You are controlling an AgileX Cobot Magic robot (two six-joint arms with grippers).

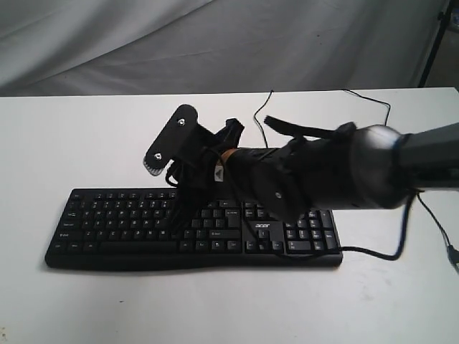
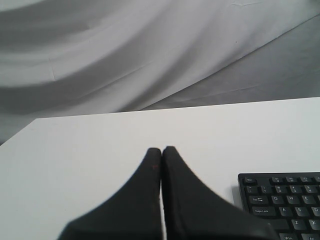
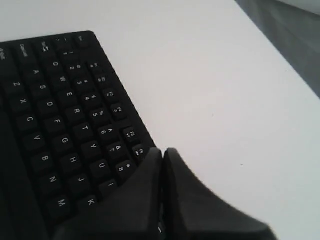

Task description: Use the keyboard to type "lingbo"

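Observation:
A wide black keyboard [image 1: 122, 229] with white legends and an acer logo lies across the white table [image 1: 215, 308]. My right arm reaches over it from the right. Its gripper [image 1: 177, 223] points down at the middle keys. In the right wrist view the right gripper [image 3: 163, 151] is shut, both fingers pressed together with nothing between them, tips over the keyboard [image 3: 55, 110] beside the 8 and I keys. My left gripper [image 2: 161, 149] is shut too and hovers over bare table to one side of the keyboard's Esc corner [image 2: 285, 200]. It does not show in the exterior view.
A thin black cable [image 1: 262, 107] runs from the keyboard towards the table's back edge. Another cable [image 1: 373, 252] hangs from the right arm by the number pad. Grey cloth [image 1: 215, 43] drapes behind the table.

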